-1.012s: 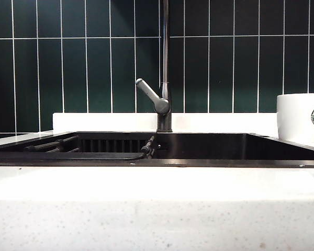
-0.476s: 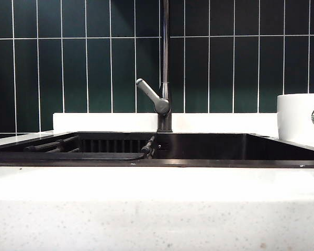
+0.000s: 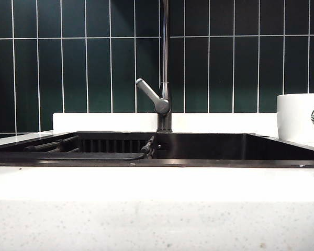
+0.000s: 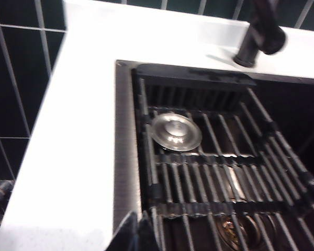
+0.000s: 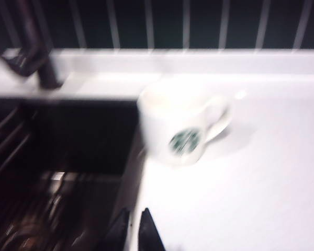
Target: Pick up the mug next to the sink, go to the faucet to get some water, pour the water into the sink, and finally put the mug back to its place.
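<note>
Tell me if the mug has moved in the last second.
No. In the exterior view the mug stands upright on the counter right of the sink, as far from the faucet as before.

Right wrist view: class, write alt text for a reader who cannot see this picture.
A blurred white mug with a green logo stands on the white counter beside the dark sink, handle pointing away from the basin. The right gripper hangs short of it, fingers nearly together and holding nothing; the faucet base sits behind the sink.

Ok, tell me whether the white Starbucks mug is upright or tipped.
Upright: the white ceramic mug stands on the white counter beside the dark sink, rim upward, neither end effector touching it.
</note>
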`<action>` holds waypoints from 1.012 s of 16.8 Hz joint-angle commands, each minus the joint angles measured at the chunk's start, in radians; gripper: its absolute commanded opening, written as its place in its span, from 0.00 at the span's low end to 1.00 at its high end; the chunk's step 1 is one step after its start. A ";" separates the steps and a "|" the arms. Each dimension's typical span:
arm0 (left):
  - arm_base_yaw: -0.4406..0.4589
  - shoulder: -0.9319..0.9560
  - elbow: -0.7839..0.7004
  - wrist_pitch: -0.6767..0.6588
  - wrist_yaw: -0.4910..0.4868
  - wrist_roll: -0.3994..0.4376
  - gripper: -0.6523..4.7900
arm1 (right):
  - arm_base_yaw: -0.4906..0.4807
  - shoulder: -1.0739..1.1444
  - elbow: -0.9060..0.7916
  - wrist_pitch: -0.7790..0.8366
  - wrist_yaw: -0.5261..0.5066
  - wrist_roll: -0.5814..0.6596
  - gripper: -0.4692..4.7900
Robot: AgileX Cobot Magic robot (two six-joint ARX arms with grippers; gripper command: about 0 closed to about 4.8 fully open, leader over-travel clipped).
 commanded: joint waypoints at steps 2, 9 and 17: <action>-0.001 -0.002 -0.053 0.033 -0.001 -0.014 0.11 | 0.000 -0.012 -0.016 0.050 -0.027 0.002 0.17; 0.000 0.000 -0.079 0.062 -0.011 0.033 0.11 | 0.001 -0.013 -0.080 0.045 -0.010 -0.022 0.08; -0.001 -0.002 -0.163 0.183 -0.003 0.051 0.11 | 0.001 -0.071 -0.179 0.121 -0.013 -0.037 0.08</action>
